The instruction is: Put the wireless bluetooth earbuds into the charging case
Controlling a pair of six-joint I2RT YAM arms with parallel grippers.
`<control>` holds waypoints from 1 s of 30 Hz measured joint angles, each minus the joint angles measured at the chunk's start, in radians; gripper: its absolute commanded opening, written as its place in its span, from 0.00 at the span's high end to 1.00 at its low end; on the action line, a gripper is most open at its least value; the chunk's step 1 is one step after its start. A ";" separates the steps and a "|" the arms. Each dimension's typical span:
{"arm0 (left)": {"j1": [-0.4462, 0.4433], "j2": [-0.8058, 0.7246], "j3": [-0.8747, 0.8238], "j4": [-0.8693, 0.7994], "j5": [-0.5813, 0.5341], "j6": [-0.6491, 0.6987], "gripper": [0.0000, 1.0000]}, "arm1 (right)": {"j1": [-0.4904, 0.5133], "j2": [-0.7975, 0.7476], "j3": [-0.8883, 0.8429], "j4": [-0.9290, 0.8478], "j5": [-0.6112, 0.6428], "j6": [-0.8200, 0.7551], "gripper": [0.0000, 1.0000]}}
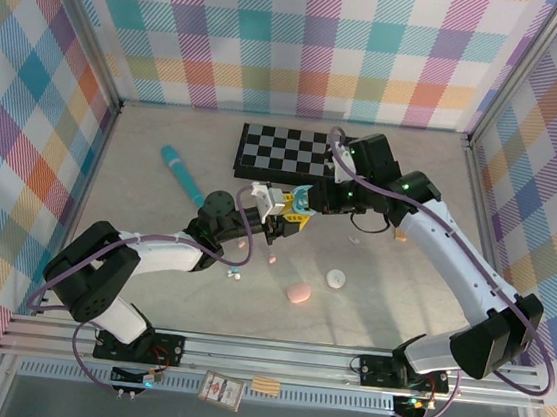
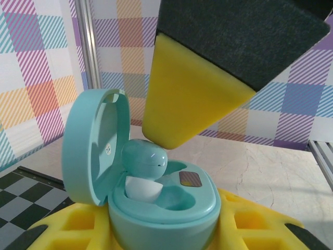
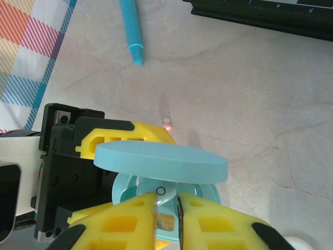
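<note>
My left gripper (image 2: 166,232) is shut on the pale teal charging case (image 2: 171,213), which it holds up with its lid (image 2: 93,148) open. A pale blue earbud (image 2: 144,159) with a white tip sits tilted in the case's left socket; the right socket is empty. My right gripper (image 3: 167,200) is slightly open, and its yellow fingertips (image 2: 177,104) rest right over that bud (image 3: 161,189). From above, the case (image 1: 300,201) sits where the two grippers meet. A loose pink earbud (image 1: 273,259) lies on the table below them.
A pink case (image 1: 298,293) and a white case (image 1: 335,276) lie on the table in front. The teal pen-like stick (image 1: 182,174) lies at the left and a black chessboard (image 1: 285,151) at the back. Small buds (image 1: 234,274) lie near my left arm.
</note>
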 measured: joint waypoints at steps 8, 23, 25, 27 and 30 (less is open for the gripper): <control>0.000 0.000 0.000 0.003 -0.003 0.000 0.74 | 0.000 -0.015 -0.015 0.032 -0.010 0.042 0.64; 0.000 0.000 0.000 0.006 -0.013 0.000 0.74 | 0.000 -0.022 -0.058 0.079 -0.046 0.142 0.63; 0.000 0.000 0.000 0.006 -0.017 0.000 0.74 | 0.000 -0.022 -0.062 0.080 -0.054 0.155 0.63; 0.000 0.000 0.001 0.005 -0.019 0.000 0.74 | 0.000 -0.021 -0.065 0.081 -0.059 0.166 0.63; 0.000 0.002 0.002 0.005 -0.019 0.000 0.74 | 0.000 -0.017 -0.065 0.082 -0.055 0.177 0.66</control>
